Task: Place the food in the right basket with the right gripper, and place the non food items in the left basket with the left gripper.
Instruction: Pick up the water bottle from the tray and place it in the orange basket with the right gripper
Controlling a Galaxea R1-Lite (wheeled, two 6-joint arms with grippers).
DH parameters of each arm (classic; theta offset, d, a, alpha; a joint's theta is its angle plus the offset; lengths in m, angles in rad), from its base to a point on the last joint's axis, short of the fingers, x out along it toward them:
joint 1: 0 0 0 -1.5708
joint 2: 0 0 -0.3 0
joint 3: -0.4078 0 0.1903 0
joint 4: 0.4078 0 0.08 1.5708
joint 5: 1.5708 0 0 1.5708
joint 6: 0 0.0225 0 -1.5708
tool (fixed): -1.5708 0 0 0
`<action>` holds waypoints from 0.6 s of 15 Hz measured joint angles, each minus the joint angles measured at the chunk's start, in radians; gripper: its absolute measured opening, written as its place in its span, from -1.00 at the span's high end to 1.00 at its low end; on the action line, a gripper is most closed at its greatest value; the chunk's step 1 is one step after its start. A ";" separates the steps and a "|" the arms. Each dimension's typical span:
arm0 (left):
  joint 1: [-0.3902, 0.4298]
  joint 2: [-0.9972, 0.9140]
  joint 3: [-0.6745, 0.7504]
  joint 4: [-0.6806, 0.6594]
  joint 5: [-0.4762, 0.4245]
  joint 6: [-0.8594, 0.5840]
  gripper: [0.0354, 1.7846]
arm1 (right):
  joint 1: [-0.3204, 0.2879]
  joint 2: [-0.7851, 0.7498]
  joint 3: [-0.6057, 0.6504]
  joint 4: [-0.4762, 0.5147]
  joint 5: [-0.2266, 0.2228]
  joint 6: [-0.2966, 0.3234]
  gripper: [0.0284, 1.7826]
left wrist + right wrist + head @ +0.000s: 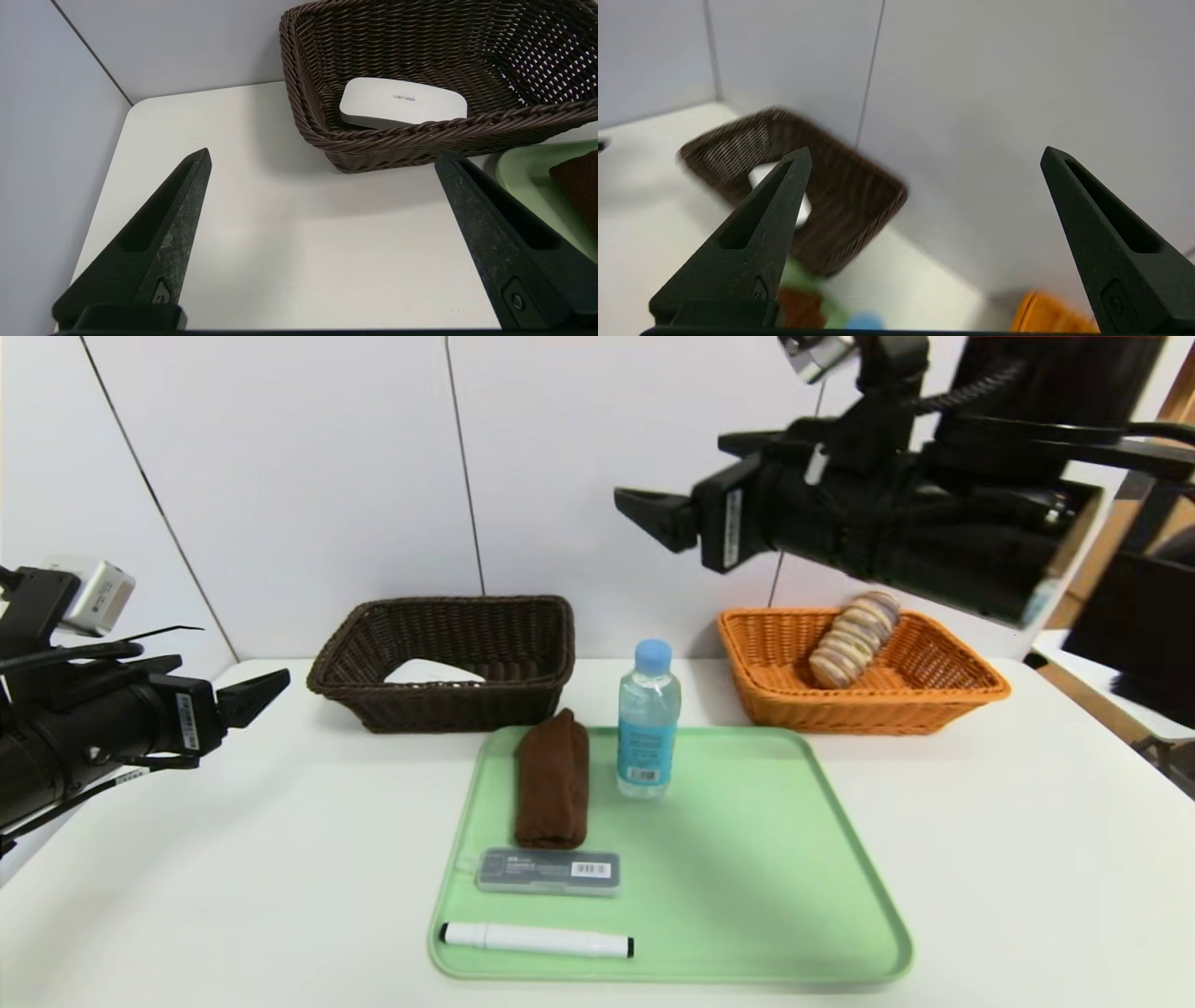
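A white tabletop carried a green tray at its centre, with two woven baskets behind it along the wall. The right tool hung high in the air, its jaws spread wide and empty, above and between the baskets. The orange basket sat below it toward four o'clock, holding a sleeve of round biscuits; the sleeve leaned against the back wall of that basket, its long axis running from seven o'clock up to one o'clock.

The left tool hovered low at the tabletop's left edge, jaws likewise wide apart and gripping nothing. The dark brown basket lay just beyond it toward two o'clock, with a flat white case resting on its floor.

Four items lay on the tray. A clear water bottle with a blue cap stood upright near the tray's far edge. Just beside it, on its nine o'clock side, a rolled brown cloth lay with its long axis running twelve to six. Near the cloth's close end sat a grey flat box, lengthwise from nine to three. Closest to the front rim lay a white marker, also nine to three, its black cap end toward three o'clock.
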 joint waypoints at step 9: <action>-0.001 0.003 0.007 0.000 0.000 0.004 -0.89 | -0.223 -0.253 0.648 -0.055 0.396 0.172 -0.90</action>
